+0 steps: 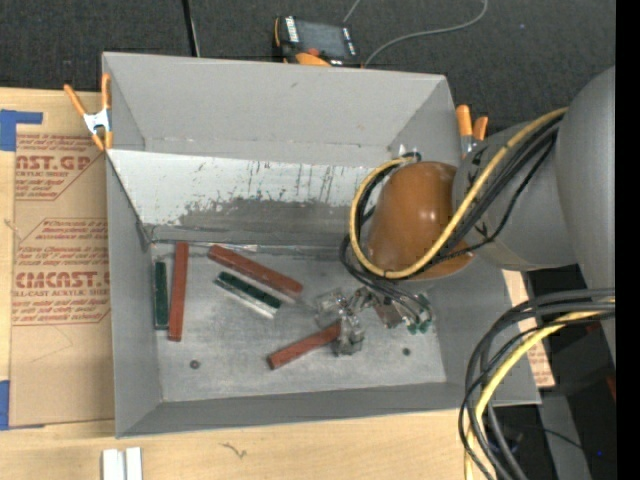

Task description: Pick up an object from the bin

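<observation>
While my gripper (pixel 346 330) sits low by the red stick (pixel 300 350), nothing looks lifted, and I can't tell if it's closed.

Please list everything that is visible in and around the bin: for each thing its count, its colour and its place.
bin: 1, grey metal, middle of the view
left red-brown bar: 1, red-brown, left of the floor, lying lengthwise toward the far wall
left dark green bar: 1, dark green, beside it on its left
middle red-brown bar: 1, red-brown, slanted, floor's middle
middle dark green bar: 1, dark green with a pale edge, just in front of that one
front red-brown bar: 1, red-brown, slanted, its right end at the gripper
black device: 1, black and orange, beyond the far wall
gripper: 1, metal, low over the floor's right half
orange cover: 1, above the gripper
cables: several, black and yellow, around the cover
</observation>
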You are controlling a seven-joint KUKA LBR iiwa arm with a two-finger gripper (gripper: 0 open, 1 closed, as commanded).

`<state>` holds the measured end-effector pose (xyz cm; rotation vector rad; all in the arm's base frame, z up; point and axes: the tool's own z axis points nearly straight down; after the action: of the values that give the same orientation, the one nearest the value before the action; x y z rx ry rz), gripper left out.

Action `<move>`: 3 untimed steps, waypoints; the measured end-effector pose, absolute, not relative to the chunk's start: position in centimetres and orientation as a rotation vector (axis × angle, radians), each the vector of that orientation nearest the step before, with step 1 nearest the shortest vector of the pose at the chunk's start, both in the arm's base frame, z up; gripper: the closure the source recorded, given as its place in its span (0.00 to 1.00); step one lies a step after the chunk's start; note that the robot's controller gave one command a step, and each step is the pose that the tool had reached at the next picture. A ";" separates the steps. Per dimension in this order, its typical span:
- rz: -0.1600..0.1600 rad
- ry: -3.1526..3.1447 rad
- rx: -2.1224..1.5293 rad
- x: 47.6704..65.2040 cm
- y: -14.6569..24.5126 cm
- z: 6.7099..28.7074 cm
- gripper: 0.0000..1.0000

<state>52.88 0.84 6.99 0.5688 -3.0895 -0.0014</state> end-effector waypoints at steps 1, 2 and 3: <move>0.001 -3.090 0.616 53.4 2.1 18.2 1.00; 0.004 -2.873 1.290 53.9 -0.3 29.9 1.00; -0.001 -2.869 1.290 53.8 -0.3 29.7 0.00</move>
<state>53.82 -0.25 29.74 1.2898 -2.8693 -0.0013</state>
